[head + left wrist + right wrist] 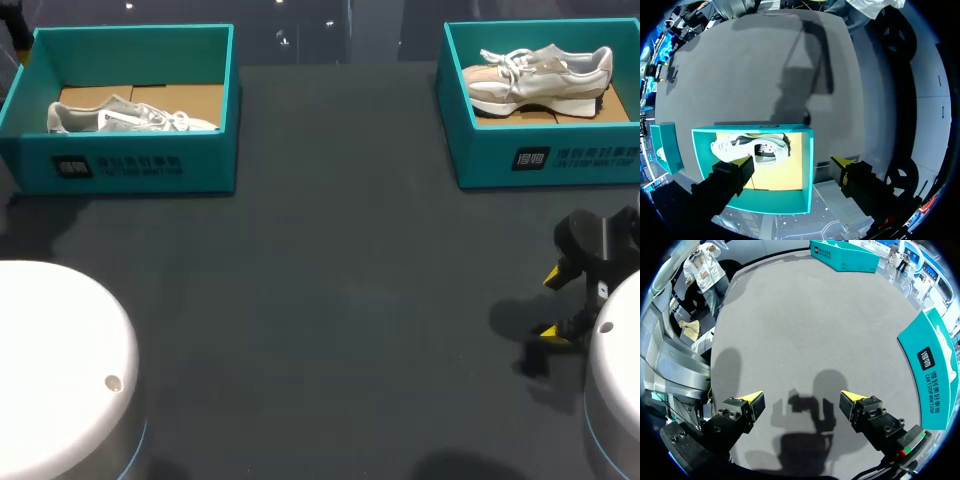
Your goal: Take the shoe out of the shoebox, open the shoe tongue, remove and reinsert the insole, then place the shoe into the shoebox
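Presently our right gripper (552, 305) hangs low over the near right part of the dark table (330, 300). Its fingers are spread with nothing between them, and the right wrist view shows only bare tabletop beneath. Our left gripper (792, 162) is likewise spread and holds nothing. It sits well above the left shoebox (130, 160), at the table's far left, where a white sneaker (130, 118) lies on the cardboard floor. At the far right, the right shoebox (545, 160) holds a beige sneaker (540, 72).
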Controlling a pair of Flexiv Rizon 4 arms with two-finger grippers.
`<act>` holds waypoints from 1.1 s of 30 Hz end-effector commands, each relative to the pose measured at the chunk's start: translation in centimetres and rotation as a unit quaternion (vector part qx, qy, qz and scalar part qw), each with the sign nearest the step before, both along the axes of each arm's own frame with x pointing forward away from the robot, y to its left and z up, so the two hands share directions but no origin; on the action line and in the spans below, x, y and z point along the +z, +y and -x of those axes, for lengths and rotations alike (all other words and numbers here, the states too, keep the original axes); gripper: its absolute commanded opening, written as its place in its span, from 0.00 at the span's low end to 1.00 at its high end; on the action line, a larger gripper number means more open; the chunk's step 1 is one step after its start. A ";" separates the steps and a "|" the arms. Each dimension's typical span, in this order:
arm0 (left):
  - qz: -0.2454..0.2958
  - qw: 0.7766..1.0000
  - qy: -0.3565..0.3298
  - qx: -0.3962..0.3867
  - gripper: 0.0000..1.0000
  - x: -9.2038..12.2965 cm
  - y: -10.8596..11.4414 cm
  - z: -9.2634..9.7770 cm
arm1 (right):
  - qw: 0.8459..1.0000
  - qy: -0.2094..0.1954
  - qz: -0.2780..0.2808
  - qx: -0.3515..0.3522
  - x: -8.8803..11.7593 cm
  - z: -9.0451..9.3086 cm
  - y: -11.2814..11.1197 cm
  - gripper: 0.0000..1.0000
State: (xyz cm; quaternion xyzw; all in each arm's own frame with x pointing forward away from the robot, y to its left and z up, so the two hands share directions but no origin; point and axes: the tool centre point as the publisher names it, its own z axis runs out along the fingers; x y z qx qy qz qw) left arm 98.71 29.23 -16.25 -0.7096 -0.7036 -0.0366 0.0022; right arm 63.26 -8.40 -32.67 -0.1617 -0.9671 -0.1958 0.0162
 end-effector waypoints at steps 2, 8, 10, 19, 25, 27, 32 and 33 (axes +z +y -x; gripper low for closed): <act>0.007 1.000 0.003 -0.010 1.00 1.0 0.3 1.2 | 1.000 -0.001 0.001 0.000 0.1 0.2 0.0 1.00; 0.007 1.000 0.003 -0.010 1.00 1.0 0.3 1.2 | 1.000 -0.001 0.001 0.000 0.1 0.2 0.0 1.00; 0.007 1.000 0.003 -0.010 1.00 1.0 0.3 1.2 | 1.000 -0.001 0.001 0.000 0.1 0.2 0.0 1.00; 0.007 1.000 0.003 -0.010 1.00 1.0 0.3 1.2 | 0.997 0.024 0.011 -0.073 2.9 -2.8 -1.0 1.00; 0.007 1.000 0.003 -0.010 1.00 1.0 0.3 1.2 | 0.981 0.062 0.047 -0.179 7.5 -7.8 -2.6 1.00; 0.007 1.000 0.003 -0.010 1.00 1.0 0.3 1.2 | 0.973 0.072 0.048 -0.214 8.9 -9.4 -3.2 1.00; 0.007 1.000 0.003 -0.010 1.00 1.0 0.3 1.2 | 0.962 0.065 0.058 -0.260 11.5 -13.2 -4.5 1.00; 0.007 1.000 0.003 -0.010 1.00 1.0 0.3 1.2 | 0.960 0.063 0.058 -0.267 11.7 -13.9 -4.8 1.00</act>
